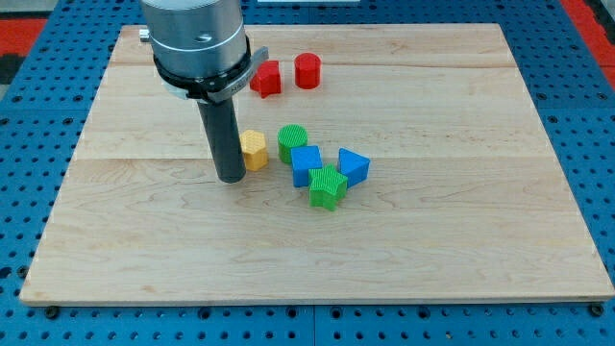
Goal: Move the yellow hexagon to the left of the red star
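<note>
The yellow hexagon lies near the middle of the wooden board. The red star lies near the view's top, partly behind the arm's collar. My tip rests on the board just left of the yellow hexagon, touching or almost touching its left side. The rod rises from there to the grey arm at the view's top left.
A red cylinder stands right of the red star. A green cylinder, a blue cube, a green star and a blue triangle cluster right of the yellow hexagon. Blue pegboard surrounds the board.
</note>
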Tool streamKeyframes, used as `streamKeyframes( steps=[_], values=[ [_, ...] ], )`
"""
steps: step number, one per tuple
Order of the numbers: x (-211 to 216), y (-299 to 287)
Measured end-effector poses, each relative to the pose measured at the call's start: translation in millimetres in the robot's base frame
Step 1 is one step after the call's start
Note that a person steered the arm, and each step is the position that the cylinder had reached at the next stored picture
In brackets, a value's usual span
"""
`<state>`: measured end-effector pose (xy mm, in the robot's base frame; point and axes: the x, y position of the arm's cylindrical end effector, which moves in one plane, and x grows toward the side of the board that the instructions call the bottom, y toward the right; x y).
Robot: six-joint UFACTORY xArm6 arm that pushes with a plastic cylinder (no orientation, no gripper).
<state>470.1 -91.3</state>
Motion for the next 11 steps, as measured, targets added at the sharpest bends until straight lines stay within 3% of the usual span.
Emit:
streamKeyframes(
  steps=[2,4,6,7,8,9,11],
  values=[
    [-1.7,-1.1],
    [56.7,11.0],
    [-38.0,-35.6],
    [-33.7,-44.3],
    [8.0,-9.2],
    [0.6,34.9],
    [-117.1,-47.9]
  ],
)
